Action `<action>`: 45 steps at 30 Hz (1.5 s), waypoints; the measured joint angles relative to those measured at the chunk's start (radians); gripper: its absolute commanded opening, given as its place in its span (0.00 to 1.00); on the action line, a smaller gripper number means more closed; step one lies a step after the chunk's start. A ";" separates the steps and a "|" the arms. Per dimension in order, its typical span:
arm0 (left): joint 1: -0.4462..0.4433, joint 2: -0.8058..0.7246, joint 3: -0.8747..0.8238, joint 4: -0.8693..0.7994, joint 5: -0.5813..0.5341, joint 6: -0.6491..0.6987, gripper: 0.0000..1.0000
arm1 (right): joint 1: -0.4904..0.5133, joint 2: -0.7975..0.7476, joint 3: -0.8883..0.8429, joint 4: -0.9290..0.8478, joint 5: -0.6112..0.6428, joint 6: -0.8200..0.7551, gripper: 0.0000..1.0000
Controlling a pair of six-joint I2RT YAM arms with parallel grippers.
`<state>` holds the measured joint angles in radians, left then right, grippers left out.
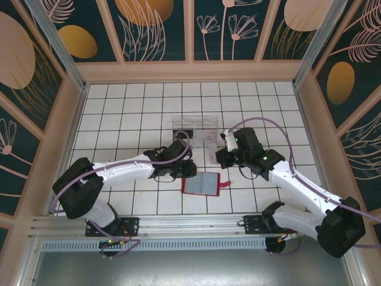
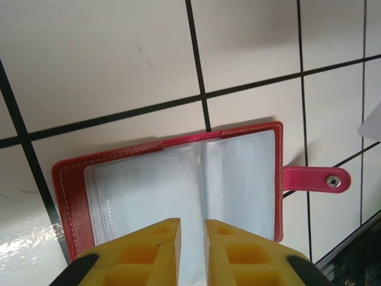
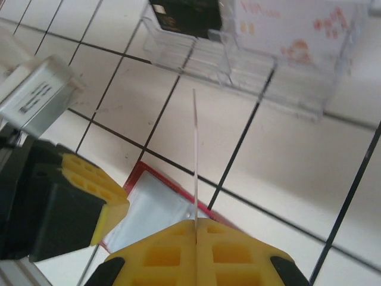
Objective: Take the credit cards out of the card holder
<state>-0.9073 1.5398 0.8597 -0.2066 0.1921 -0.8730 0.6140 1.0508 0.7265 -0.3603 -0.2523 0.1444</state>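
Note:
The red card holder (image 1: 201,184) lies open on the tiles, its grey-blue plastic sleeves up and its tab (image 1: 225,185) to the right. My left gripper (image 1: 188,170) hangs over its upper left part; in the left wrist view the yellow fingers (image 2: 161,244) stand a narrow gap apart above the card holder (image 2: 178,179), nothing between them. My right gripper (image 3: 196,221) is shut on a thin pale credit card (image 3: 194,155) seen edge-on, held upright above the card holder's (image 3: 149,208) far corner. From above, this card (image 1: 212,152) sits beside the right gripper (image 1: 219,157).
A clear plastic ridged tray (image 1: 193,126) stands behind the wallet. It holds a dark card (image 3: 186,15) and a white card with red marks (image 3: 292,24). The left gripper (image 3: 89,202) is close on the right gripper's left. Wooden walls ring the tiled floor.

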 measured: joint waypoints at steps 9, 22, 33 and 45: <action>0.071 -0.041 -0.060 0.032 -0.018 0.005 0.19 | -0.002 0.114 0.178 -0.129 0.051 -0.518 0.00; 0.130 -0.081 -0.101 0.047 -0.018 0.051 0.19 | -0.012 0.433 0.496 -0.417 0.140 -0.993 0.00; 0.153 -0.080 -0.106 0.065 -0.017 0.076 0.18 | -0.017 0.678 0.754 -0.545 0.203 -1.148 0.00; 0.162 -0.071 -0.117 0.095 -0.013 0.077 0.18 | -0.019 0.894 0.983 -0.618 0.257 -1.225 0.00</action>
<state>-0.7456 1.4685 0.7422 -0.1112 0.1787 -0.7959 0.5949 1.9446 1.7100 -0.9779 0.0048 -1.0809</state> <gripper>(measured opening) 0.184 0.052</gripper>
